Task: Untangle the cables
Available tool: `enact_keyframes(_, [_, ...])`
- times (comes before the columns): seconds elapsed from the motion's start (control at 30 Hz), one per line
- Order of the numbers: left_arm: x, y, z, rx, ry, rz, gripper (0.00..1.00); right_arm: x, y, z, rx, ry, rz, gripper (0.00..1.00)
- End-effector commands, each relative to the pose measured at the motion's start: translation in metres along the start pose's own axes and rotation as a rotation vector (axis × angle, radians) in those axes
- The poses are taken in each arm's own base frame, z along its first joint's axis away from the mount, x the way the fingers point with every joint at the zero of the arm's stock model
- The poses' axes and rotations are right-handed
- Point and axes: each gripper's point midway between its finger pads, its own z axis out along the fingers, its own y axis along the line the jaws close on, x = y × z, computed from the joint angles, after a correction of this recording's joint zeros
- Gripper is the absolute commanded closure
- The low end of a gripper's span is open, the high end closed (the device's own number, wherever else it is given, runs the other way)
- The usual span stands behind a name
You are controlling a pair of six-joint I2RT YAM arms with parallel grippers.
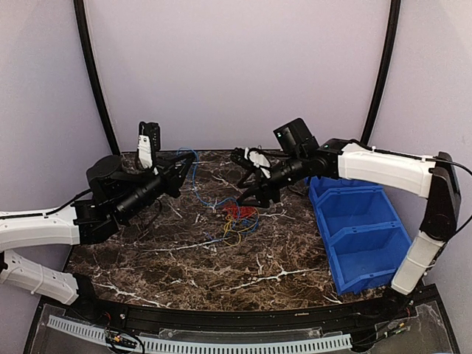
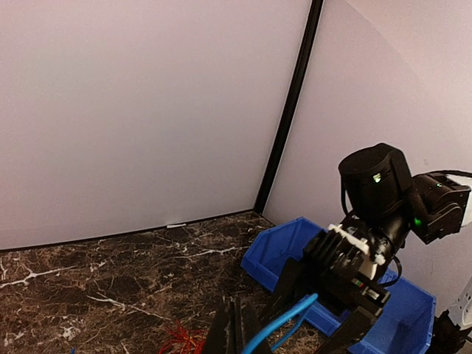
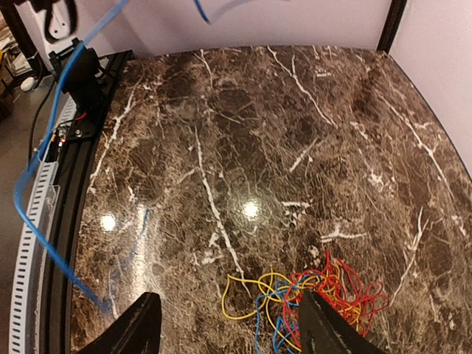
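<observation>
The small knotted bundle of thin red, yellow and blue cables (image 1: 237,217) lies on the dark brown marble tabletop (image 1: 295,258), about mid-table between the two arms. One thin blue cable (image 2: 284,318) leads out of it, rising off the surface toward the far left, and that line is the strand's long axis.

The right gripper (image 3: 228,299) hangs well above the knot with its fingers spread and nothing in them. The tangle sits under its camera-right finger, not centred in the gap.

The left gripper (image 2: 236,324) is well to the left of the knot and looks clamped on the blue cable's raised end.

So the right arm is the nearer one. To pin the bundle it would need a long drop and a slight sideways shift, while the left pulls away along the strand.
</observation>
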Motion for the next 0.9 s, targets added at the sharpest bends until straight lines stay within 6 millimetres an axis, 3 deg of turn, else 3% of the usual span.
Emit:
enact_keyframes(0.0, [0.005,0.006,-0.002,-0.035,0.040,-0.029,1.00,-0.063,0.041,-0.025,-0.026,-0.133,-0.159,0.26])
enact_keyframes(0.07, [0.008,0.006,0.000,-0.036,0.043,-0.058,1.00,-0.066,0.054,-0.018,-0.046,-0.113,-0.190,0.18])
enact_keyframes(0.13, [0.012,0.007,0.001,-0.041,0.050,-0.095,1.00,-0.066,0.062,-0.008,-0.054,-0.091,-0.221,0.15])
enact_keyframes(0.37, [0.019,0.007,-0.001,-0.031,0.052,-0.174,1.00,-0.062,0.086,0.021,-0.116,-0.049,-0.274,0.17])
enact_keyframes(0.7, [0.018,0.011,-0.009,-0.043,0.039,-0.206,1.00,-0.062,0.062,0.034,0.019,-0.038,-0.274,0.21])
enact_keyframes(0.87, [0.014,0.009,-0.010,-0.030,0.023,-0.251,1.00,-0.055,0.072,0.044,-0.049,-0.036,-0.304,0.28])
